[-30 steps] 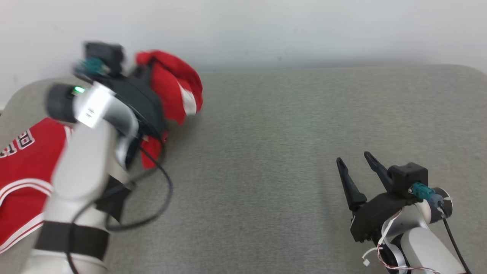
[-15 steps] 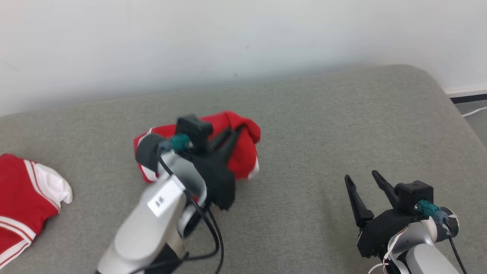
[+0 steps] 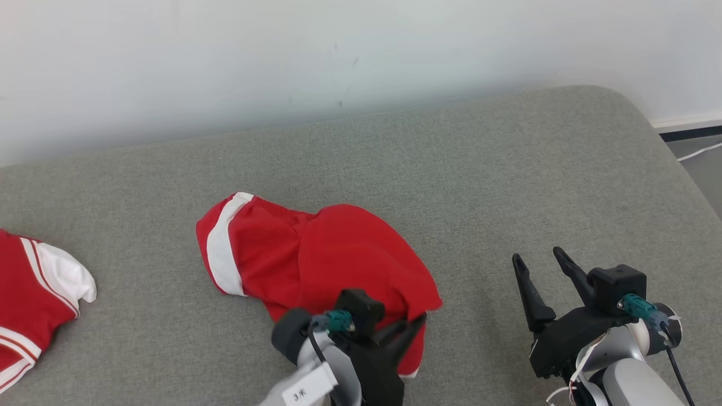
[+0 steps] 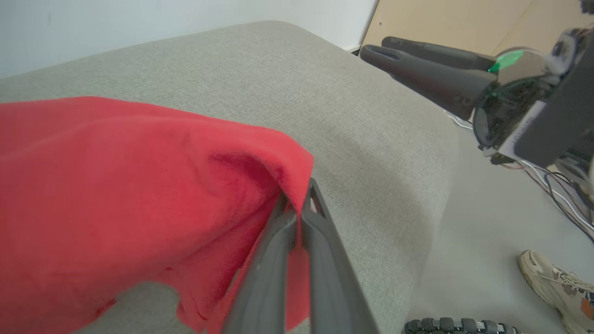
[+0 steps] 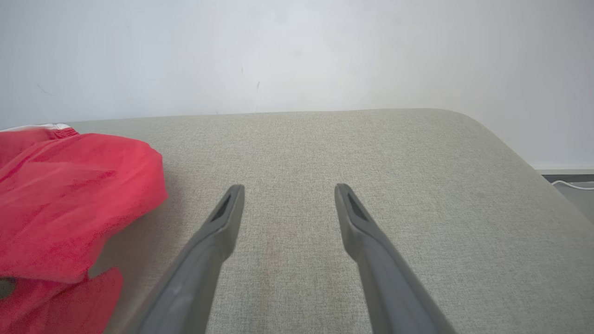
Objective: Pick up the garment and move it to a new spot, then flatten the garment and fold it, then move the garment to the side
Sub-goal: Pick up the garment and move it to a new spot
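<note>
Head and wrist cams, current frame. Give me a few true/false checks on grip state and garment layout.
1. The left gripper is shut on an edge of the red garment. True.
2. The right gripper also clamps the red garment. False: its fingers stand open over the bare grey cushion, apart from the cloth.
3. A second garment, red with white trim, lies at the cushion's left end. True.
4. The red garment is folded into a neat flat square. False: it lies loose and rumpled, with the gripped edge lifted off the cushion.
</note>
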